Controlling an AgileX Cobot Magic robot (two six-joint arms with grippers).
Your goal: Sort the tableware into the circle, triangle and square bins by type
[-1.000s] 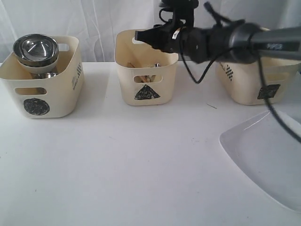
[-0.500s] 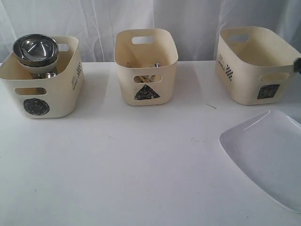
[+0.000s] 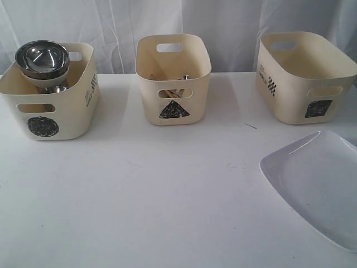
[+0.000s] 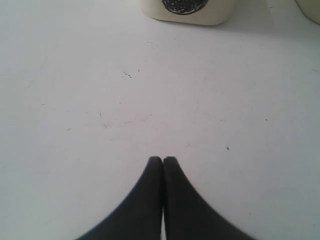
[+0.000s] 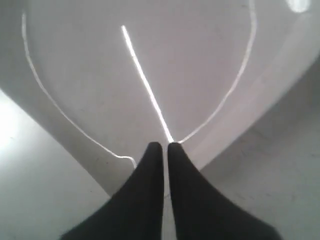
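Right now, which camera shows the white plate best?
The exterior view: the plate lies flat near the square bin, its right side cropped. The right wrist view shows just part of it, close up. The left wrist view misses it.

Circle bin (image 3: 50,106): 10 o'clock, steel bowl (image 3: 42,57) stacked high inside.
Triangle bin (image 3: 173,84): 12 o'clock, chopsticks (image 3: 174,93) showing through its handle slot.
Square bin (image 3: 304,78): 2 o'clock.
Plate (image 3: 318,184): 4 o'clock, flat on the tabletop (image 3: 139,195).
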